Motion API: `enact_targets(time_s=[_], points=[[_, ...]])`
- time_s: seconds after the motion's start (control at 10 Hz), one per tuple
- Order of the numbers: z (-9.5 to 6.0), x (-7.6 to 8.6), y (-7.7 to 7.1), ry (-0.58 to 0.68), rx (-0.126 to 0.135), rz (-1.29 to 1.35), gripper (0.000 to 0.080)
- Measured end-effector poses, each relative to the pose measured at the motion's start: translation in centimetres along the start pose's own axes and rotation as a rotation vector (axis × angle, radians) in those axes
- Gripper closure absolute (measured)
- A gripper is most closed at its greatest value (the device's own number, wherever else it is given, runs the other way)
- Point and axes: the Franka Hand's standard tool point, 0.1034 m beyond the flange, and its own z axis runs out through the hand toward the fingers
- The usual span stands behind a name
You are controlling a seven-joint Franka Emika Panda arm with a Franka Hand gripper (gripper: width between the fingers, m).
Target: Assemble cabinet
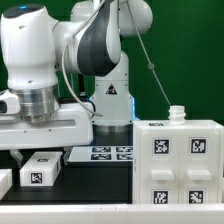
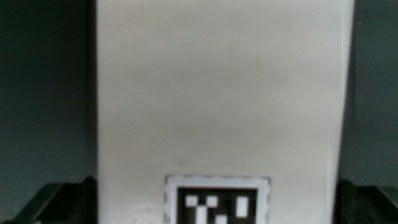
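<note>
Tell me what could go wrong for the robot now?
The white piece below the arm fills the wrist view, so a crooked grab could let it slip. A second piece lies close beside it and might get bumped. The cabinet has a small threaded spout on top that a swinging arm could knock.

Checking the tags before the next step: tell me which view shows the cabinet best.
The exterior view: the cabinet stands at that view's right, its four-panel tagged face toward the camera. The wrist view shows only a close white tagged part, apparently a different piece.
</note>
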Motion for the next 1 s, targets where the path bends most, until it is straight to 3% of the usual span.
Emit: enact_targets(time_s=[0.3,0.4,0.8,0.9,1.0], points=[[0.1,0.0,-0.1,0.001,-0.001,-0.003,0.0173],[0.1,0.0,-0.1,0.001,-0.001,-0.003,0.0249],[0.1,0.0,-0.1,0.001,-0.001,-0.003,0.0249],[-0.1,0.2,-0.2,0.001,-0.003,-0.004,0.0249],[-2.0,1.2,-0.6,0.012,-0.008,-0.023,0.0249]])
